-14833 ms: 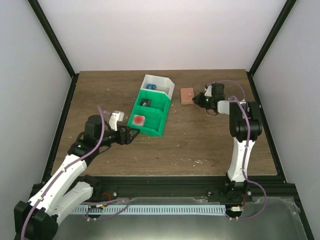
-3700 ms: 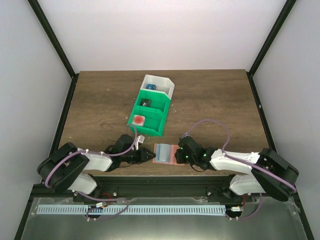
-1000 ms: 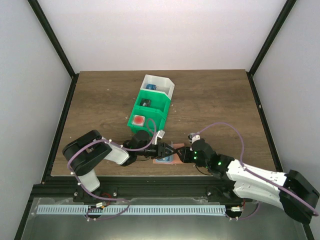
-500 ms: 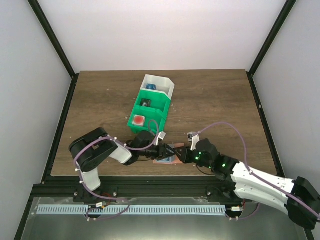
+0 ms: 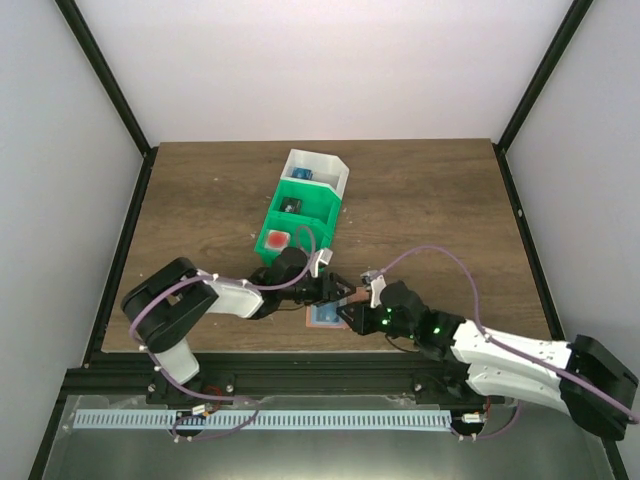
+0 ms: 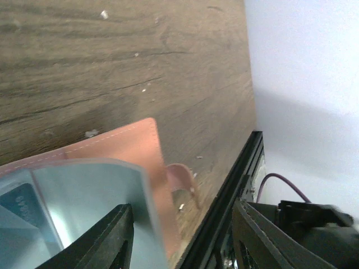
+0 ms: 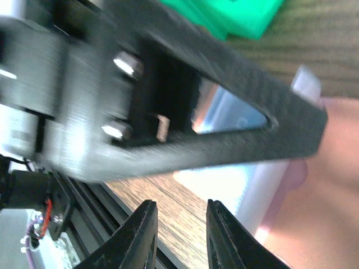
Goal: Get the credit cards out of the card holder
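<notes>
The salmon-brown card holder [image 5: 318, 321] lies open on the wood near the table's front edge, with a pale blue credit card [image 5: 327, 313] showing in it. In the left wrist view the card [image 6: 84, 207] lies on the holder's flap [image 6: 126, 145], and a small strap [image 6: 182, 179] curls beside it. My left gripper [image 5: 338, 291] is open just over the holder's far edge. My right gripper [image 5: 356, 313] is open at the holder's right side. In the right wrist view the left finger [image 7: 196, 101] crosses above the card [image 7: 235, 185] and the holder [image 7: 314, 218].
A green-and-white three-compartment bin [image 5: 324, 178] stands just behind the holder, holding a red block [image 5: 276, 240], a black block and a blue block. The table's black front rail [image 5: 330, 370] runs close below the holder. The two grippers are almost touching.
My left gripper has moved right and slightly away from the front edge, over the holder. My right gripper has shifted left, closer to the holder. The holder has barely moved.
</notes>
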You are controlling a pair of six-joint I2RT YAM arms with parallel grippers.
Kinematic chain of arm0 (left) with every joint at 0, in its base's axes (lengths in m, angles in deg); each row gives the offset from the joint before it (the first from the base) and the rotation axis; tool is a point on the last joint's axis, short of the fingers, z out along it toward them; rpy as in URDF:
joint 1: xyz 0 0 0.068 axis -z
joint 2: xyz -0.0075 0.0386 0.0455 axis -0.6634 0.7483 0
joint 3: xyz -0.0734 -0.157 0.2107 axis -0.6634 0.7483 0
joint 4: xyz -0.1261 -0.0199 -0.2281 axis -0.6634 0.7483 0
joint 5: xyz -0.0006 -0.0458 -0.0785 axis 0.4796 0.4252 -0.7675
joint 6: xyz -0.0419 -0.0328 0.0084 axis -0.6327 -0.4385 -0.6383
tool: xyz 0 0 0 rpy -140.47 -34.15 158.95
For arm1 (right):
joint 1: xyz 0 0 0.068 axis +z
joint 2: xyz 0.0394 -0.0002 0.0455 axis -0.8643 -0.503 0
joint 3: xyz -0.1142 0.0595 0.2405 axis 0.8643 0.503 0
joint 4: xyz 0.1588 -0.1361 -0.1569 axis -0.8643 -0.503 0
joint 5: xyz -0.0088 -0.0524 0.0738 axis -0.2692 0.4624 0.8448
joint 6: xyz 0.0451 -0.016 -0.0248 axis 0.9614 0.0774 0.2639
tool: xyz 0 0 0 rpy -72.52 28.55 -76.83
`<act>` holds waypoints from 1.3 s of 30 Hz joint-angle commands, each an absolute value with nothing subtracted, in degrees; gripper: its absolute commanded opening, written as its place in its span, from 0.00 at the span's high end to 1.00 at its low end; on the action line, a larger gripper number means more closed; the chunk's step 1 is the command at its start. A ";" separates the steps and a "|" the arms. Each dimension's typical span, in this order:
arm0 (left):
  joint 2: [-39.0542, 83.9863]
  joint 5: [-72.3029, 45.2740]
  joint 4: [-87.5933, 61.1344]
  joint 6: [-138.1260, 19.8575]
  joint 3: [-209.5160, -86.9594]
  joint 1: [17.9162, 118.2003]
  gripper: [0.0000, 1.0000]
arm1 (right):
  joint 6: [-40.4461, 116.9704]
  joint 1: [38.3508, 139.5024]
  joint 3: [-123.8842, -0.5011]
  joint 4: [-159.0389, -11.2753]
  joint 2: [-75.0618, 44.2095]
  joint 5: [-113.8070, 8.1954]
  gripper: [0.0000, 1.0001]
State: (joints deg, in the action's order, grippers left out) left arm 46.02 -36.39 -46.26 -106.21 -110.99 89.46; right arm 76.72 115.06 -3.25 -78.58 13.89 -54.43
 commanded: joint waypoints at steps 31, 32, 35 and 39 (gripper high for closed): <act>32.32 -28.68 -38.66 -99.41 -94.73 86.28 1.00 | 80.88 108.69 -6.81 -71.47 -6.42 -49.68 0.72; 32.84 -28.69 -38.82 -99.47 -94.66 86.22 1.00 | 81.01 108.59 -6.71 -70.87 -6.88 -49.25 0.72; 33.94 -28.84 -39.23 -99.36 -94.70 86.32 1.00 | 81.42 108.25 -6.25 -69.20 -8.37 -48.77 0.72; 34.42 -28.35 -38.89 -98.86 -94.72 86.33 1.00 | 81.41 107.99 -6.15 -67.19 -10.28 -48.87 0.74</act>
State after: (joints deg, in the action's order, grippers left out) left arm 33.73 -28.83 -37.61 -100.20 -95.07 86.03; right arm 81.12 108.57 -4.84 -70.76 -8.67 -49.53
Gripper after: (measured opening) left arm 0.014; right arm 0.267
